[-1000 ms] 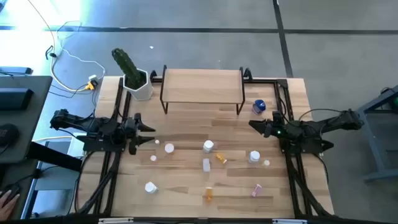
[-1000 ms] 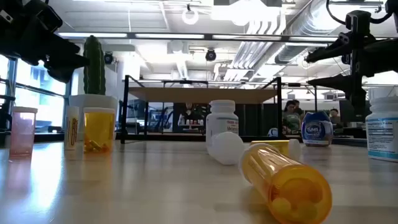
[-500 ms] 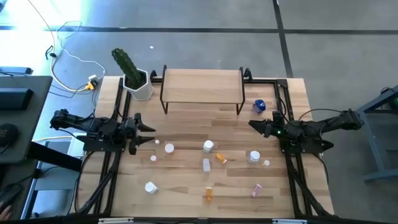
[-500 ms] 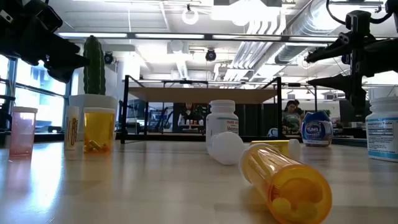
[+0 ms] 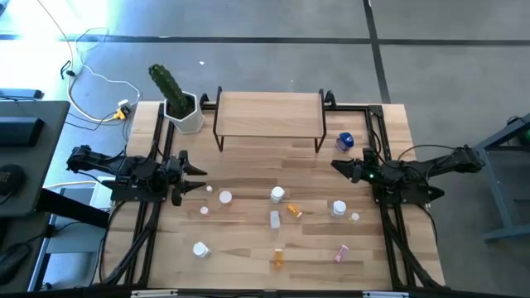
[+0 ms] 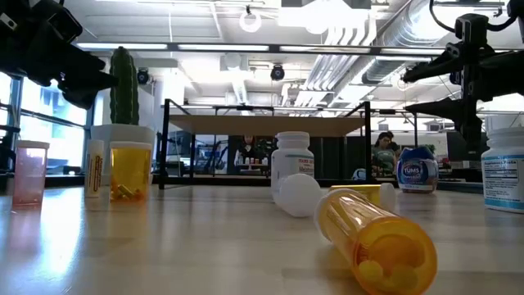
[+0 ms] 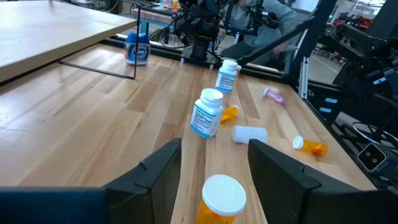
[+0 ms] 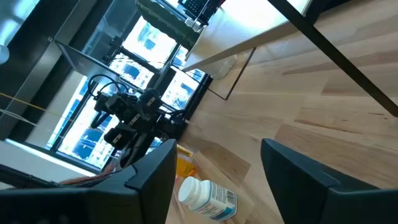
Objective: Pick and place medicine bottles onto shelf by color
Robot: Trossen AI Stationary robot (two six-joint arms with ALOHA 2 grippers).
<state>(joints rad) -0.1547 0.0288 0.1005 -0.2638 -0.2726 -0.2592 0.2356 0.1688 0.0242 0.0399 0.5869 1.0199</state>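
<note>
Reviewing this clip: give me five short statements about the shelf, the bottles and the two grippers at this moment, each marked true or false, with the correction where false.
1. The shelf has no medicine bottles on its top. True.
2. The blue bottle lies in the middle of the table among the orange ones. False: it sits apart, beside the shelf's right end.
3. The left gripper holds a white bottle. False: its jaws are open and empty, at the table's left edge.
4. The right gripper is open with nothing between its jaws. True.
5. The cactus pot stands at the shelf's right end. False: it stands off the shelf's left end.
</note>
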